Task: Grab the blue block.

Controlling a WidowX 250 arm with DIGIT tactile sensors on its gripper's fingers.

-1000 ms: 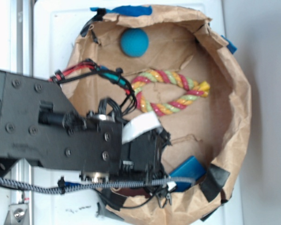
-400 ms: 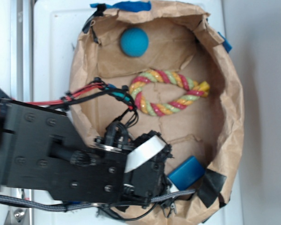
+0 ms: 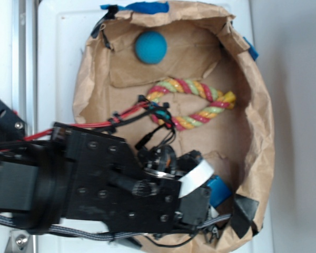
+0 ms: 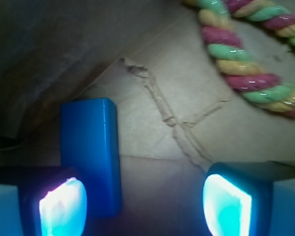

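My arm fills the lower left of the exterior view, reaching over the white desk (image 3: 58,52) into the brown paper basin (image 3: 263,126) that takes up most of the frame. I judge this to be the approach step: I am lining up over the target and nothing is gripped yet.

The rope ring (image 3: 192,104), twisted in red, yellow and green, lies at the middle of the basin, and the teal ball (image 3: 150,47) sits near the upper rim; neither concerns me.

The blue block (image 4: 91,147) lies flat on the paper at the lower right of the basin, mostly hidden under my wrist in the exterior view. In the wrist view it runs up from the lower left of the frame.

My tool (image 4: 142,201) is spread wide with nothing between its pads. The block sits in line with the left pad (image 4: 61,206), not centred in the gap. So I judge the next move calls for a sideways shift toward the block, then a descent to straddle it before closing.
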